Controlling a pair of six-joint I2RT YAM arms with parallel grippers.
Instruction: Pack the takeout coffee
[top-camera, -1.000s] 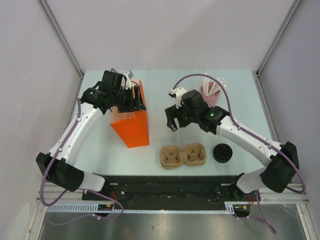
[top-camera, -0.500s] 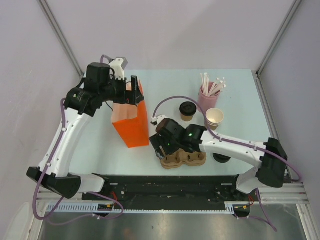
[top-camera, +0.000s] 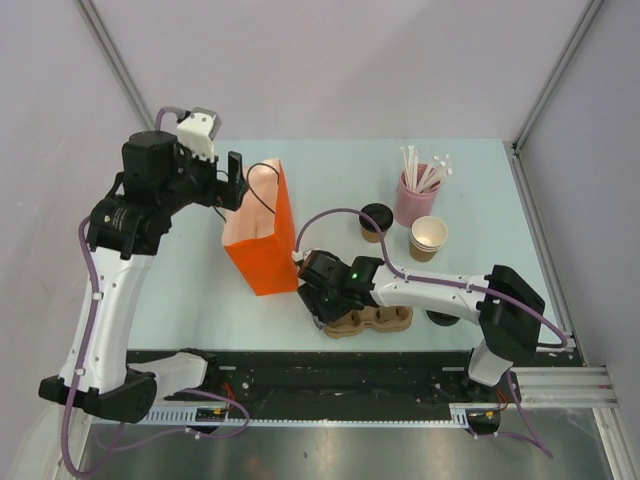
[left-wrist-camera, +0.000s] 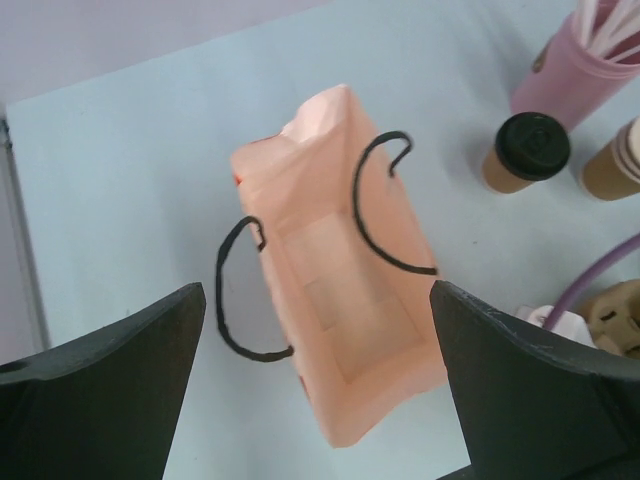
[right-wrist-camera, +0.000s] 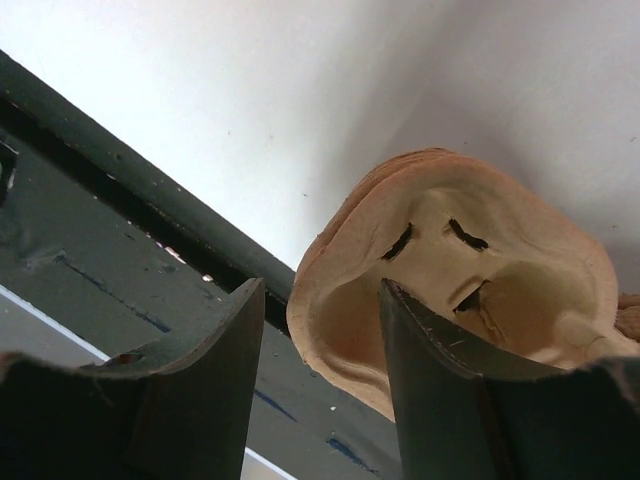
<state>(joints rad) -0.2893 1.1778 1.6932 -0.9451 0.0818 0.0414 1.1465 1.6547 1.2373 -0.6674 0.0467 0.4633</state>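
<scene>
Takeout coffee stands upright on the table in the far-right part. Its long axis is vertical, black lid up, base on the surface. It sits just left of the pink straw holder, not clearly touching it. The stack of lidless cups is near it, toward the near-right. Nothing is holding the coffee, and both grippers are well apart from it. In the left wrist view the coffee shows its lid from above, with the holder and the cup stack at the right edge.

Orange paper bag is upright left of centre, mouth open upward, its long side running from far to near. Two black loop handles hang out over its sides. The left wrist view looks straight down into the bag; the inside looks bare.

Left gripper hangs in the air above the far-left end of the bag. Its fingers are spread wide and hold nothing.

Right gripper is low near the near edge, at the left end of the brown pulp cup carrier. In the right wrist view the fingers have a narrow gap. They straddle the rim of the carrier, one finger outside and one over a pocket, with bare gap visible beside the rim. The carrier lies flat, long axis left to right. A loose black lid is partly hidden behind the right arm.
</scene>
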